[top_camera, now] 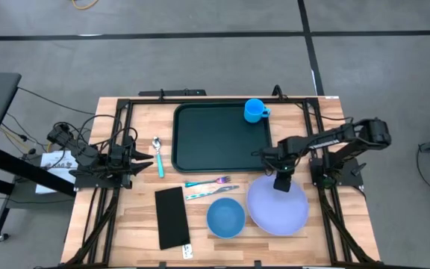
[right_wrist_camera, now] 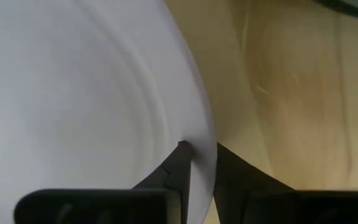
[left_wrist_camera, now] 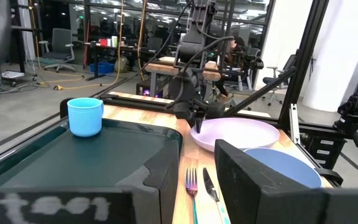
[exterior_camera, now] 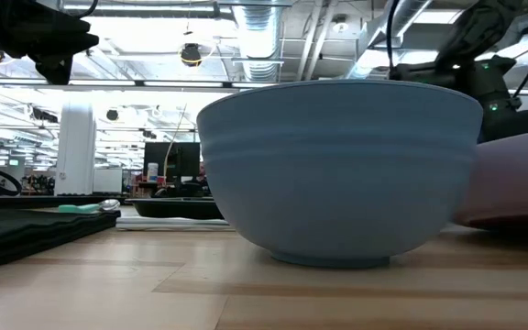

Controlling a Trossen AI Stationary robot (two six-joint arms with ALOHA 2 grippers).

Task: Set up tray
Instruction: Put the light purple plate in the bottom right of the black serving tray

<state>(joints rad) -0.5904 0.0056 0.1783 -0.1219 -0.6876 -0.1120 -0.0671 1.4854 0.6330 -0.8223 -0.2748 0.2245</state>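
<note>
The dark green tray (top_camera: 215,142) lies at the table's far middle, and a light blue cup (top_camera: 255,110) stands upright in its far right corner. The lavender plate (top_camera: 278,209) sits near the table's right near corner. My right gripper (top_camera: 281,184) is over the plate's far rim and closing on it. My left gripper (top_camera: 142,155) waits open at the table's left, beside a spoon (top_camera: 157,155). In the left wrist view the cup (left_wrist_camera: 84,116), the plate (left_wrist_camera: 241,132) and the right gripper (left_wrist_camera: 194,117) show ahead. My right gripper has the plate's far rim (right_wrist_camera: 207,132) between its two fingers, one finger (right_wrist_camera: 180,163) on the plate's inner face and the other outside the rim. It comes from above, pointing down. Whether the plate's edge is raised off the table, I cannot tell.
A blue bowl (top_camera: 225,217) stands left of the plate and fills the low view (exterior_camera: 337,174). A fork (top_camera: 209,181) and a knife (top_camera: 211,193) lie between tray and bowl. A flat black rectangle (top_camera: 172,217) lies near the left near edge. Frame posts flank both sides.
</note>
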